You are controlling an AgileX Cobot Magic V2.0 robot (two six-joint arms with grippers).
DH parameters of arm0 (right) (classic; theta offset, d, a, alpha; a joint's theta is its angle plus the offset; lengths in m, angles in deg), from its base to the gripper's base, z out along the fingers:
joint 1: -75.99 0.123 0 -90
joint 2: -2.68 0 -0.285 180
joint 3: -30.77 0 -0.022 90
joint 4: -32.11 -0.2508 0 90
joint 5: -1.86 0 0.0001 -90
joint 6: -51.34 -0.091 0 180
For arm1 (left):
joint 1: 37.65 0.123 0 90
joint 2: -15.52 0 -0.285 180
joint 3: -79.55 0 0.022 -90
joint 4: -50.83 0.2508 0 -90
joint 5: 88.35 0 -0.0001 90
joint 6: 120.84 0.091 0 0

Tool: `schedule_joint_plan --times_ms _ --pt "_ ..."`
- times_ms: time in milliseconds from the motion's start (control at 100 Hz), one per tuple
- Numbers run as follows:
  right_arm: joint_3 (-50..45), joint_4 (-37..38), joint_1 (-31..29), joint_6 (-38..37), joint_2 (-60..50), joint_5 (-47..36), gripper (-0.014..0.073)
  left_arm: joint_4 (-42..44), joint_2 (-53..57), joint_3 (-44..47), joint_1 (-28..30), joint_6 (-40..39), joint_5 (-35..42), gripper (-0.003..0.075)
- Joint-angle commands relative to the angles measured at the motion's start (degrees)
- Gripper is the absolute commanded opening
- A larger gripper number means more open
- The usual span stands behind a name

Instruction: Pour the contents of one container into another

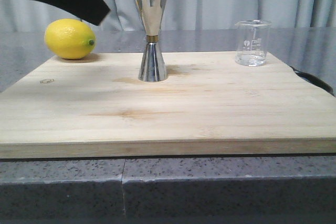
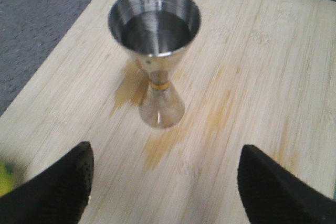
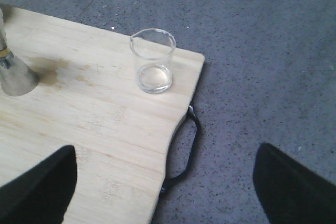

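Observation:
The clear glass beaker (image 1: 253, 42) stands upright at the back right corner of the wooden board (image 1: 168, 114), free of any grip; it also shows in the right wrist view (image 3: 153, 60). The steel hourglass jigger (image 1: 151, 32) with a gold waist band stands upright mid-board, seen from above as the jigger (image 2: 156, 51) with dark liquid in its upper cone. My left gripper (image 2: 165, 182) hangs open above the board, short of the jigger, nothing between its fingers. My right gripper (image 3: 165, 182) is open over the board's right edge, away from the beaker.
A yellow lemon (image 1: 70, 39) lies at the board's back left corner. A black loop handle (image 3: 185, 150) sticks out from the board's right edge. Brownish stains (image 2: 157, 145) mark the wood around the jigger. Grey speckled counter (image 3: 262, 51) surrounds the board.

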Motion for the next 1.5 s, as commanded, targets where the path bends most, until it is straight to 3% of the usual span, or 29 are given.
schedule_joint_plan --times_ms 0,210,370,520,700,850,940,1120,1280,1410,1490 --pt "1.66 0.86 0.00 0.04 -0.39 -4.41 0.0597 7.04 6.98 -1.51 -0.58 -11.65 1.51 0.0529" --pt "1.66 -1.68 0.00 -0.20 -0.39 -4.28 0.0597 27.43 17.90 -1.51 -0.58 -40.02 1.49 0.0526" --pt "1.66 -2.24 0.00 -3.82 -0.39 -2.73 0.0597 37.08 23.93 -1.51 -0.58 -54.41 -1.44 0.0526" --pt "1.66 -1.97 -0.12 -3.82 -0.39 -0.55 0.0597 43.17 28.68 -0.57 -0.58 -65.39 -3.31 0.0526" --pt "1.66 -1.97 -0.12 -3.82 -0.39 0.08 0.0597 49.81 35.31 5.40 -0.58 -75.45 -0.34 0.0508" --pt "1.66 -1.97 -0.12 -3.82 -0.39 0.08 0.0582 50.57 40.33 11.33 -0.58 -77.30 4.88 0.0443" --pt "1.66 -1.97 -0.12 -3.82 -0.39 0.17 0.0504 50.57 41.65 13.72 -0.58 -77.30 6.83 0.0389" --pt "1.66 -1.97 -0.12 -3.82 -0.39 0.68 0.0197 50.57 41.60 14.78 -0.58 -77.30 7.28 0.0235" --pt "1.66 -1.97 -0.12 -3.82 -0.15 0.68 0.0009 50.57 41.60 14.78 -0.58 -77.30 7.70 0.0099" --pt "1.66 -1.84 -0.12 -3.82 -0.05 0.55 -0.0070 50.57 41.60 14.78 -0.58 -77.30 8.31 -0.0008" --pt "1.66 -1.43 -0.12 -3.82 -0.05 0.31 -0.0071 50.70 41.60 14.78 -0.58 -77.30 9.98 -0.0019"
